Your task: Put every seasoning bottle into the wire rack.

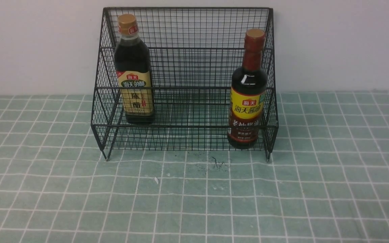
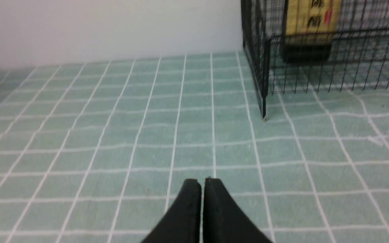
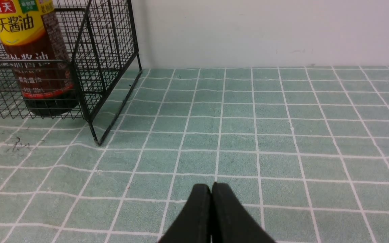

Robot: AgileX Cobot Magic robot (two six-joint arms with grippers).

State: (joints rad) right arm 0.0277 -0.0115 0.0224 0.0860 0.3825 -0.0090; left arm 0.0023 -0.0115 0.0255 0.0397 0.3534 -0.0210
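Front view: the gold-capped bottle (image 1: 134, 71) stands on the wire rack (image 1: 187, 60)'s upper tier at left, the red-capped bottle (image 1: 247, 91) on the lower tier at right. Wrist views: the left gripper (image 2: 202, 184) and right gripper (image 3: 211, 189) are clenched empty above the tablecloth (image 3: 282, 135).

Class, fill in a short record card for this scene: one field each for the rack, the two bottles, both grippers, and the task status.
rack: black wire rack, standing on the green checked cloth against the wall
gold-cap bottle: upright, upper tier, rack's left end
red-cap bottle: upright, lower tier, rack's right end
left gripper: shut, empty, away from rack
right gripper: shut, empty, away from rack
task status: both bottles in the rack
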